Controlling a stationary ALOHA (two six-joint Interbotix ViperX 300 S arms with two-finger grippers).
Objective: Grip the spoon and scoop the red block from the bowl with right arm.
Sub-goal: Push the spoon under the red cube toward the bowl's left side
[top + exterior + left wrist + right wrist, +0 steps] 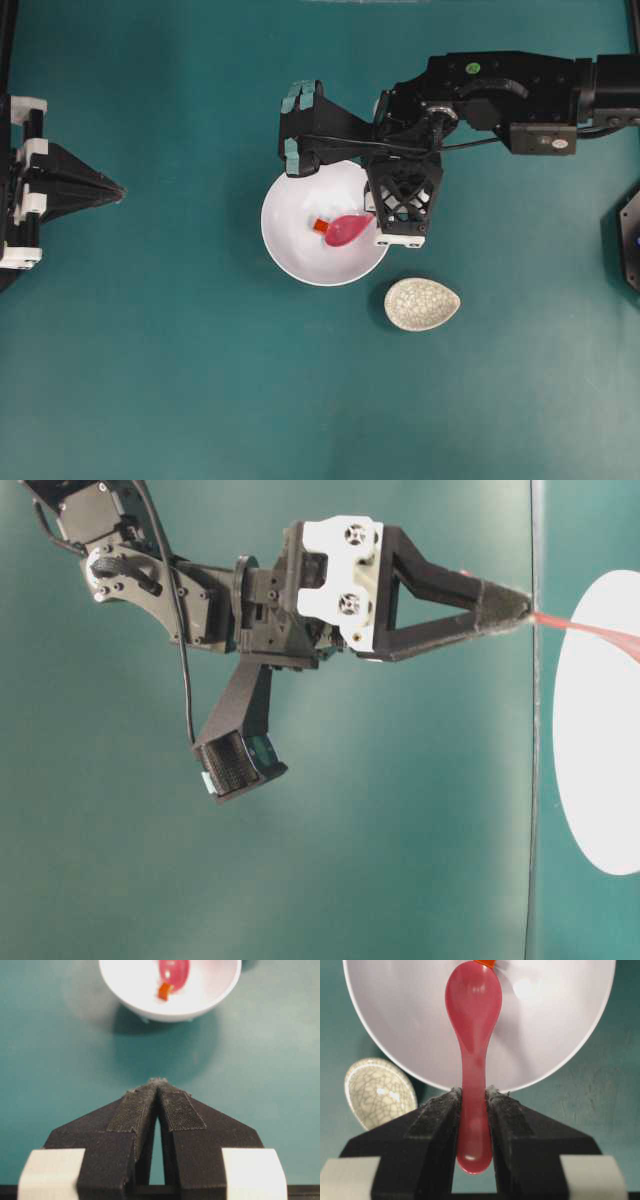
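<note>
Already the first half of the job looks done: the right gripper (472, 1105) has its fingers (437, 1115) clamped on the handle of the spoon (472, 1025), with the handle's butt end poking back past the pads in the right wrist view. The spoon's deep oval scoop is inside the bowl (300, 262), over its white floor, and its tip sits right at the red block (320, 226), which lies near the bowl's middle. Whether the tip is touching the block or just beside it I cannot tell; in the right wrist view only a sliver of orange shows at the scoop's far end, and the block is clearly not yet in the scoop. So what remains, by my reading, is the scoop itself: getting the lip under the cube and lifting it clear of the bowl. The spoon's long axis runs straight out from the gripper, handle toward the arm and scoop pointing away, hollow side up; seen from overhead it lies roughly left to right, tilted a little, scoop end to the left. A speckled spoon rest (422, 304) sits empty on the green surface (150, 380) just beside the bowl. The left gripper (157, 1085) waits well apart from the bowl, its fingers pressed together on nothing.
</note>
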